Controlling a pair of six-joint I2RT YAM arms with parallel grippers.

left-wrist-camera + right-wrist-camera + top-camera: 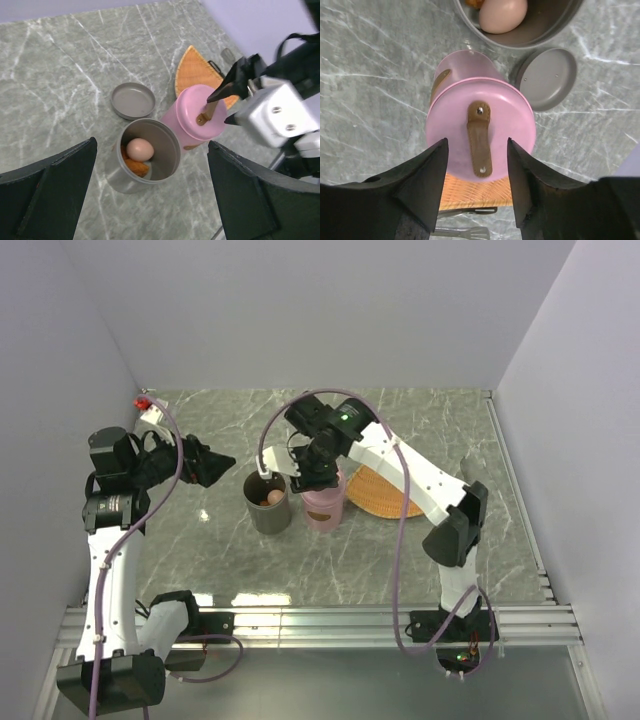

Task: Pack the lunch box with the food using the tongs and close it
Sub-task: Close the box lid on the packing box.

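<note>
Snag and tip risk at the pink canister (512, 120), with the grey pot (117, 180) uncovered.
Well left of the canister the left tool (225, 461) hangs wide and empty. Just left of it the pot holds the food (139, 149), and the grey lid (133, 100) lies on the desk (60, 75) behind. The right tool (477, 145) stands parted astride the canister's strap (480, 135), gripping nothing. A crooked lift could hook the strap and topple both. Right of the canister, past the tray (197, 70), probably lie the tongs (460, 232).
</note>
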